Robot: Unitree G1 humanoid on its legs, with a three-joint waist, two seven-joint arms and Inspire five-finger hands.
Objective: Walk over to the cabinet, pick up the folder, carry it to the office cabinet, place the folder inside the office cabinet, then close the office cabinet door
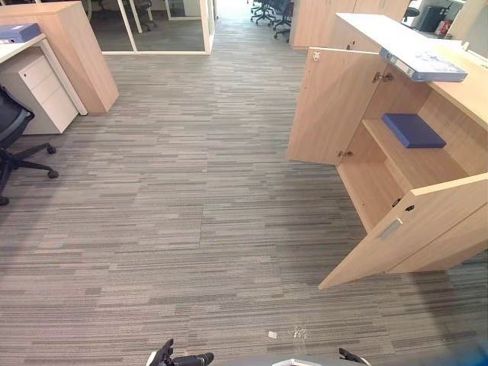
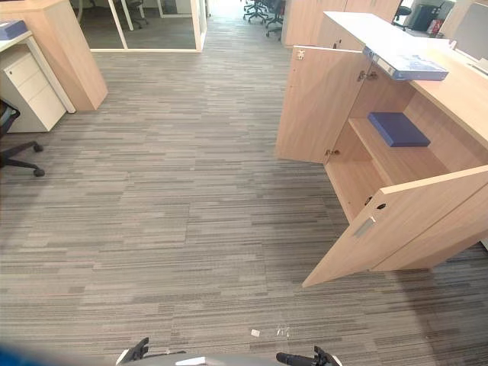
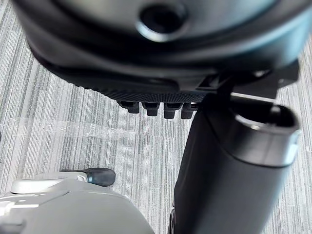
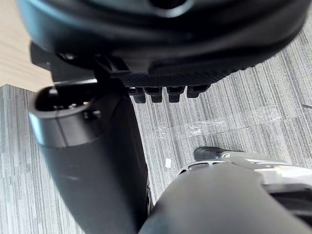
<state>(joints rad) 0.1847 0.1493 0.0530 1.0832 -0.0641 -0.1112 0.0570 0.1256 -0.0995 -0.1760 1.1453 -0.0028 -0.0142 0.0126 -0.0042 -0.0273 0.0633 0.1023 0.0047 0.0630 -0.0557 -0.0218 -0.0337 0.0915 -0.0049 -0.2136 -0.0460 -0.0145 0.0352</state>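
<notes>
The office cabinet (image 1: 457, 95) stands at the right with both doors swung open, the near door (image 1: 404, 229) reaching out over the carpet. A dark blue folder (image 1: 412, 130) lies flat on its inner shelf. A lighter blue folder (image 1: 423, 65) rests on the cabinet top. Another blue folder (image 1: 19, 32) lies on a desk at the far left. My left hand (image 3: 161, 44) hangs over the carpet with relaxed fingers and holds nothing. My right hand (image 4: 170, 39) hangs the same way, open and holding nothing.
A white drawer unit (image 1: 38, 88) and a black office chair (image 1: 15, 141) stand at the left. Glass partitions (image 1: 152, 27) and more chairs lie far ahead. Grey striped carpet (image 1: 191, 213) stretches between me and the cabinet, with a small white scrap (image 1: 272, 334) near my feet.
</notes>
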